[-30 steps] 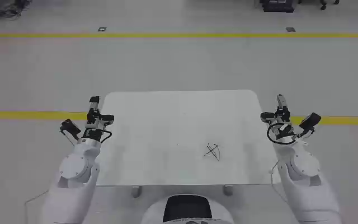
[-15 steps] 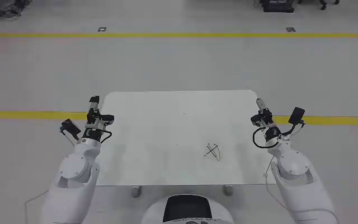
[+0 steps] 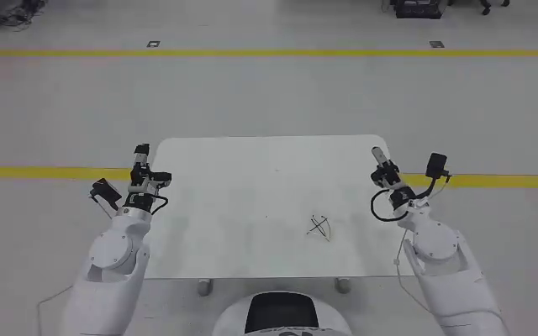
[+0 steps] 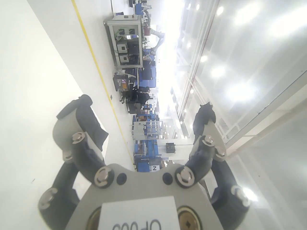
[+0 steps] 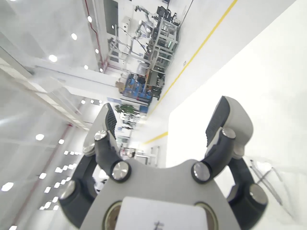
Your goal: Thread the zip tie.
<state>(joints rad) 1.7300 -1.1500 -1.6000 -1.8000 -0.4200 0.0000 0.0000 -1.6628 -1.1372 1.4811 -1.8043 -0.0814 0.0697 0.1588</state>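
In the top view, the zip tie (image 3: 319,227) lies flat on the white table (image 3: 252,185). It is a small dark crossed shape in the near right part of the surface, with nothing touching it. It is too small to show which end is the head and which the tail. The left gripper (image 3: 141,151) sits at the table's left edge, well apart from the tie. The right gripper (image 3: 377,154) sits just inside the right edge and is the nearer of the two. Since both are empty, threading has not begun, and the tie's position suggests the right arm is better placed for a first pick.

In the left wrist view, the left gripper (image 4: 145,104) has its fingers spread wide with nothing between them. It points off toward the room, as suits an arm parked out of the way.

In the right wrist view, the right gripper (image 5: 165,104) is likewise spread and empty over the table (image 5: 239,77). Thin dark strands beside one finger look like the zip tie (image 5: 263,179). A grasp would probably need the wrist to turn down toward it.
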